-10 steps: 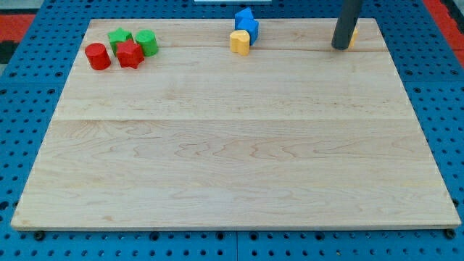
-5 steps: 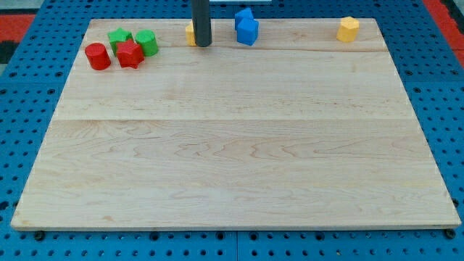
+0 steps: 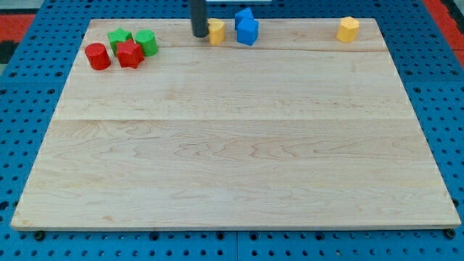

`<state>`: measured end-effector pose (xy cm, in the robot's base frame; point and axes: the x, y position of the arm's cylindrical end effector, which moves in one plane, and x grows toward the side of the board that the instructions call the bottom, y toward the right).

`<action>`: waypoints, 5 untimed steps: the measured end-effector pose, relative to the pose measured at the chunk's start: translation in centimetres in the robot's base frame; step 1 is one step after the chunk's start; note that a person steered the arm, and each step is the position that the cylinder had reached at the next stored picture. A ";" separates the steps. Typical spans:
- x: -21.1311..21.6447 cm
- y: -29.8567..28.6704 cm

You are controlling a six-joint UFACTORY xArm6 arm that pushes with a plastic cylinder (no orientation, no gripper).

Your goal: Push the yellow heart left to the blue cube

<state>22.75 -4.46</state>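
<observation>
Wood board (image 3: 232,145) on blue pegboard (image 3: 29,87); my tip (image 3: 199,33) touching yellow heart (image 3: 216,32); no pincer visible.

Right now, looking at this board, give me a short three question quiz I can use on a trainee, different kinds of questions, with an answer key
1. True or false: my tip is at the view's left side of the yellow heart.
2. Multiple choice: which block lies nearest the board's top right corner in the view? A) red cylinder B) yellow hexagonal block C) blue cube
3. Fill in: the two green blocks sit with the red blocks near the view's top ____ corner.

Key:
1. True; the tip is close beside the heart, and the heart is just left of the blue cube, with a small gap visible between them.
2. B.
3. Left.
</observation>
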 end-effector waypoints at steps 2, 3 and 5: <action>-3.6 -1.9; -3.5 4.3; -3.5 9.7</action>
